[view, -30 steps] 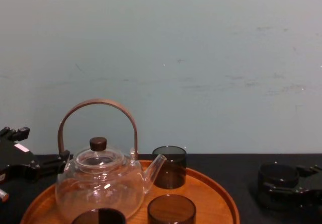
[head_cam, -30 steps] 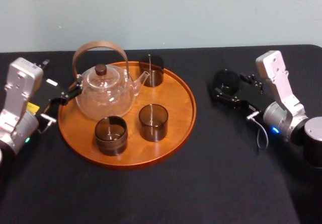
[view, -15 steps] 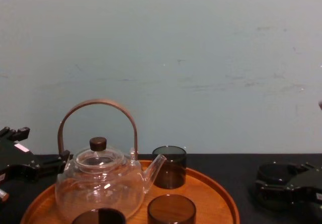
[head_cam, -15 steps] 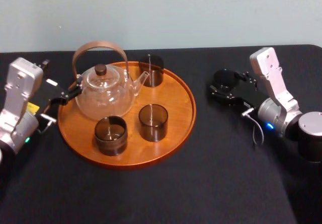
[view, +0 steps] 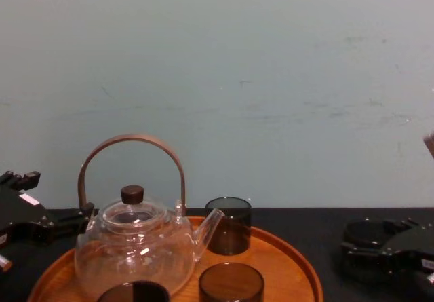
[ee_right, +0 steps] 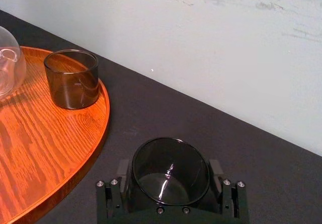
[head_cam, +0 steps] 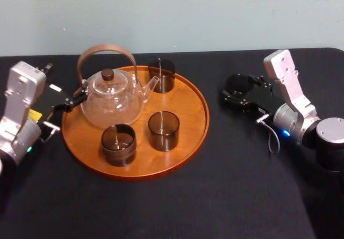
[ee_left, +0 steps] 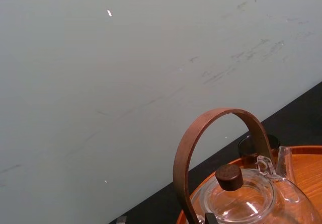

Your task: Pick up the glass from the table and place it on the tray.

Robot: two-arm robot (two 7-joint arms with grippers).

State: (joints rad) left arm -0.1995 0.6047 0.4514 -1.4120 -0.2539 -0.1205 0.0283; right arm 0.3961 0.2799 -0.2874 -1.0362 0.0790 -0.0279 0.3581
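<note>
Tray (head_cam: 189,122): the right third is bare wood, open from the right rim inward. The strip of table (head_cam: 215,158) between that rim and the table glass (head_cam: 240,83) at the right gripper (head_cam: 236,90) is unobstructed. On the tray, the teapot (head_cam: 114,100) with its tall handle blocks the left half. Far-rim glass (head_cam: 162,75), centre glass (head_cam: 163,130) and near-left glass (head_cam: 119,144) stand apart. Left gripper (head_cam: 77,99) crowds the left rim.

Clear glass teapot (head_cam: 114,102), upright, lid on with a dark knob (head_cam: 108,74). A brown wooden handle (head_cam: 105,50) arches over it. The spout points at a smoky back cup (head_cam: 162,75) just beside its tip; can't tell if they touch. Two more smoky cups sit in front of the teapot: left cup (head_cam: 119,144) and right cup (head_cam: 163,130), close together but apart. Pale scuffed wall (head_cam: 172,13) behind.
</note>
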